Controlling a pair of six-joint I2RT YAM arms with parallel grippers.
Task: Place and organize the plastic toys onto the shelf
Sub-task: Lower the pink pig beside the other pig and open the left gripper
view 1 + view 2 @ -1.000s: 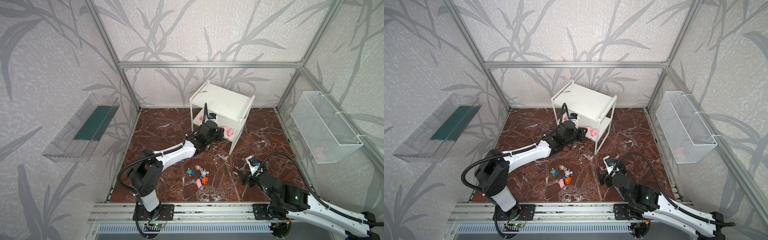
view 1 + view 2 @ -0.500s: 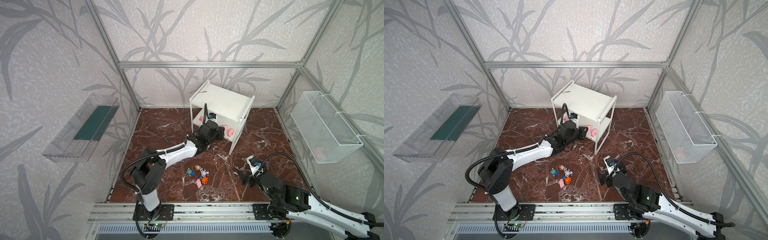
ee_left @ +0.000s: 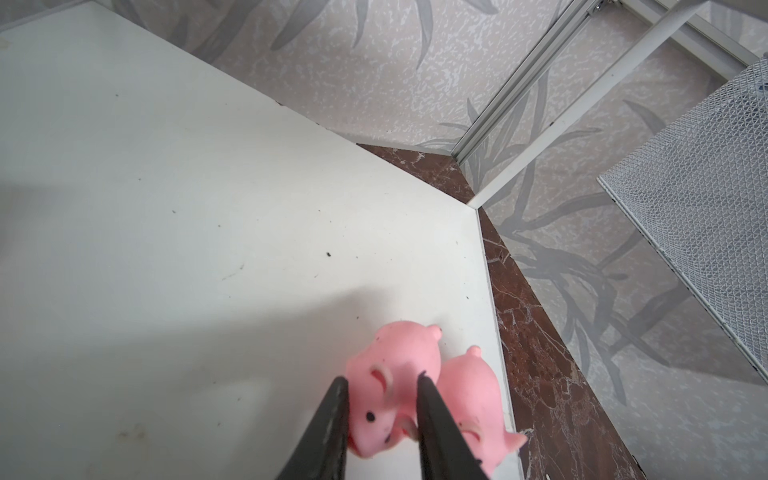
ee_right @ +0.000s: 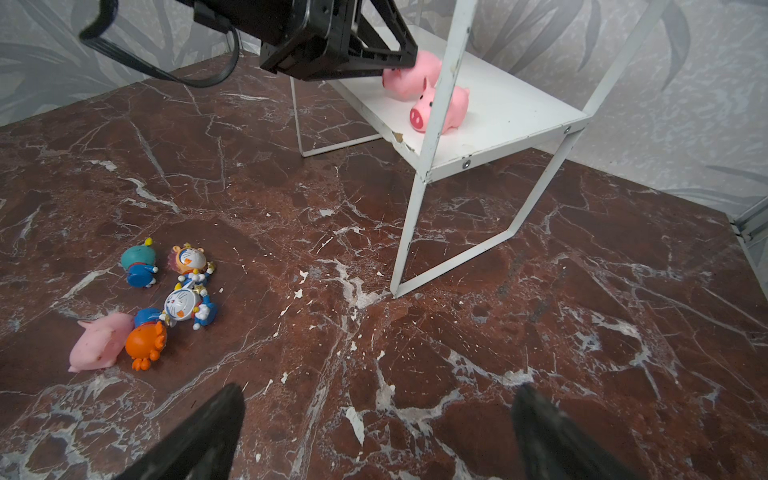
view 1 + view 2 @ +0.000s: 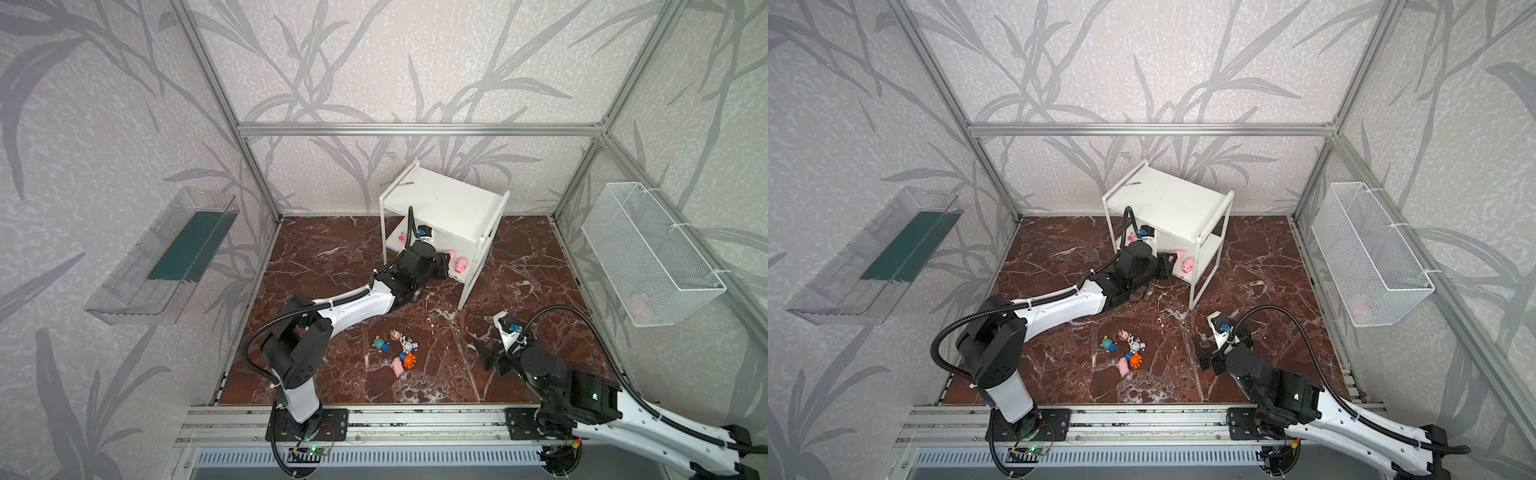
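shelf's (image 5: 444, 199) lower board holds three pink pigs (image 5: 460, 264), left gripper (image 3: 381, 379) clamping one pig (image 3: 395, 357); right-edge wire basket (image 5: 665, 249) holds something pink (image 5: 638, 305); right gripper (image 4: 380, 390) gapes.

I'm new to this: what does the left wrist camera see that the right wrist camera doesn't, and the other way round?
Only the left wrist view: the wire mesh basket, and both dark fingers of the left gripper against the sides of a pink pig. Only the right wrist view: four cartoon figurines and a tipped pig on the marble floor, plus the right gripper, open and empty. Both: the lower board of the white shelf, that pink pig touching a second pig, and the left gripper at the shelf.
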